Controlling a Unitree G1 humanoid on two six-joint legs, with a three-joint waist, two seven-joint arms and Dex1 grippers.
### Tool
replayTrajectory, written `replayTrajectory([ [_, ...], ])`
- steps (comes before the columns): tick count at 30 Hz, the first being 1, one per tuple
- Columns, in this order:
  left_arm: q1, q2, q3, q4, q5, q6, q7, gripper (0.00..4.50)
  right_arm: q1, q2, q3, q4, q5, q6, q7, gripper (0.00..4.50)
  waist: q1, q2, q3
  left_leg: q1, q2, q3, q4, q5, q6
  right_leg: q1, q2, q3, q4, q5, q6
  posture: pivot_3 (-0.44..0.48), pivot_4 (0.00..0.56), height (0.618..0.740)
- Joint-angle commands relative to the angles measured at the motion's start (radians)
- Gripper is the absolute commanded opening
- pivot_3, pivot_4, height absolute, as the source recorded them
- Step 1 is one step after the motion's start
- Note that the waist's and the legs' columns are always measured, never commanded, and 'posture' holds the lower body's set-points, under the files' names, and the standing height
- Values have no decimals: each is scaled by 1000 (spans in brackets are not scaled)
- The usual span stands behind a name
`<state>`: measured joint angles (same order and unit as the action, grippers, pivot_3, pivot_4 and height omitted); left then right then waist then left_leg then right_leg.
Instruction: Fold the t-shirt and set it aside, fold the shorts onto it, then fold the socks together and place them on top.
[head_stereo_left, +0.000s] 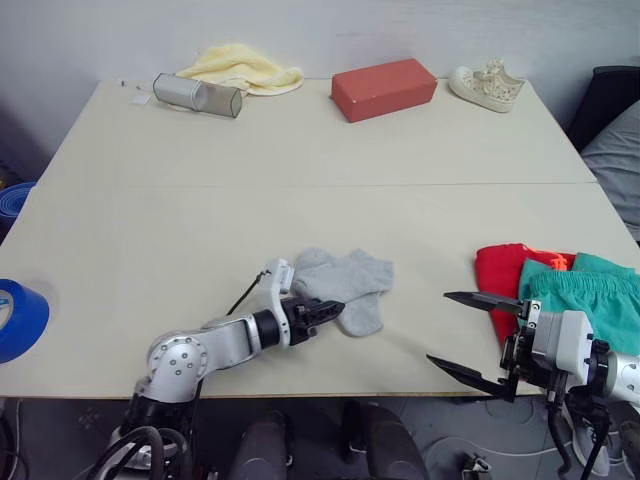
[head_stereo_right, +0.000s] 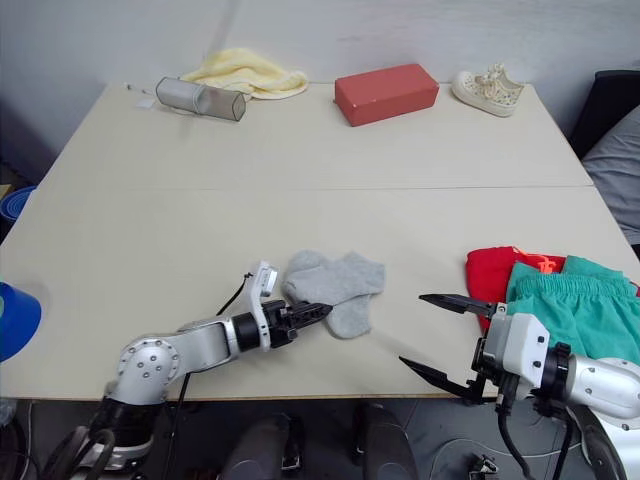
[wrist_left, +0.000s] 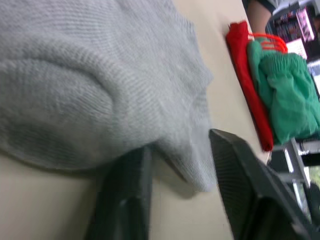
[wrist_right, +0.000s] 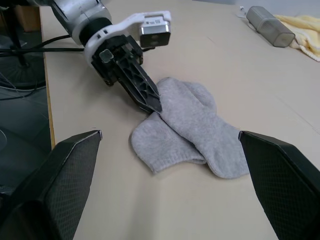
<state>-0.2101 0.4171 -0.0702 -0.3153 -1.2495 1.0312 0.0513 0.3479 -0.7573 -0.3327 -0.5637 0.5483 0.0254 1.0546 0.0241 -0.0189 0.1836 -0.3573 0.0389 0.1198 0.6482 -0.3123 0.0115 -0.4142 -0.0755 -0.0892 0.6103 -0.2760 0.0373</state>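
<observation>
Two light grey socks (head_stereo_left: 355, 280) lie overlapping on the table's front middle. My left gripper (head_stereo_left: 325, 308) reaches them from the left. Its fingers stand narrowly open around the socks' (wrist_left: 75, 75) near edge, with bare table showing in the gap. The red t-shirt (head_stereo_left: 497, 275) lies folded at the front right edge, and the teal shorts (head_stereo_left: 585, 295) rest on it, an orange drawstring showing. My right gripper (head_stereo_left: 437, 327) hovers wide open and holding nothing near the front edge, between the socks (wrist_right: 195, 125) and the folded clothes.
Along the far edge of the table (head_stereo_left: 300, 200) stand a clear grey container (head_stereo_left: 197, 95), a pale yellow cloth (head_stereo_left: 240, 68), a red box (head_stereo_left: 383, 88) and a cream shoe (head_stereo_left: 487, 86). A blue tape roll (head_stereo_left: 15, 318) sits at the front left edge.
</observation>
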Motion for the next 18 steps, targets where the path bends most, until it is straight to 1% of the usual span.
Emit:
replayTrajectory([
  [1,57,80,49,-86,92,-67,-159,3319,14,15,-16,-46,28,34,-41,4500,0,0,0,0,0,0,0,0,0,0,0,0,0,0,0,0,150,740],
  [3,89,141,79,-108,123,-101,-277,3319,14,21,-10,-56,24,57,-72,4500,1,0,0,-1,1,0,-1,-1,-1,-1,0,-1,0,-1,-2,0,150,740],
  [4,99,180,95,-109,131,-104,-330,3319,10,24,-7,-65,46,99,-101,4500,1,0,0,-1,1,0,-1,-1,-1,-2,0,-1,0,-1,-2,0,150,740],
  [5,109,222,103,-108,151,-108,-386,3319,1,29,-5,-76,80,148,-139,4500,2,0,0,-2,1,0,-1,-1,-2,-3,0,-1,0,-1,-2,0,150,740],
  [7,133,328,118,-97,193,-123,-538,3319,-11,32,6,-106,180,274,-220,4500,1,0,0,-3,2,0,0,-4,-6,-4,0,-1,0,-2,-4,0,150,740],
  [8,140,367,122,-85,217,-138,-598,3319,-15,31,11,-119,217,323,-250,4500,1,0,0,-4,2,0,0,-4,-6,-6,0,-1,0,-2,-4,0,150,740],
  [10,133,426,121,-35,306,-218,-710,3319,-21,17,32,-143,288,435,-314,4500,1,1,0,-9,2,0,0,-4,-6,-11,-1,-1,1,-4,-7,0,150,740],
  [11,111,444,113,6,358,-261,-751,3662,-28,15,45,-152,326,497,-360,4500,1,1,0,-13,2,0,0,-3,-6,-15,-1,-1,1,-3,-7,0,150,740],
  [12,76,452,103,55,413,-318,-795,3818,-35,12,61,-160,352,554,-404,4500,4,1,0,-14,2,0,0,-3,-6,-15,-1,-1,1,-3,-7,0,150,740],
  [14,-10,436,88,151,483,-381,-846,4418,-61,20,94,-166,383,637,-482,4500,6,1,0,-15,2,-1,0,-3,-6,-16,-2,-3,1,-3,-8,0,150,740],
  [15,-53,423,78,196,511,-397,-858,4465,-75,29,110,-165,391,673,-525,4500,7,1,0,-16,2,-1,0,-3,-6,-16,-2,-3,1,-4,-8,0,150,740],
  [18,-206,365,18,345,609,-450,-918,4465,-123,71,187,-153,343,726,-621,4500,4,1,0,-17,2,-1,1,-2,-2,-16,-2,-3,1,-2,-6,0,150,740],
])
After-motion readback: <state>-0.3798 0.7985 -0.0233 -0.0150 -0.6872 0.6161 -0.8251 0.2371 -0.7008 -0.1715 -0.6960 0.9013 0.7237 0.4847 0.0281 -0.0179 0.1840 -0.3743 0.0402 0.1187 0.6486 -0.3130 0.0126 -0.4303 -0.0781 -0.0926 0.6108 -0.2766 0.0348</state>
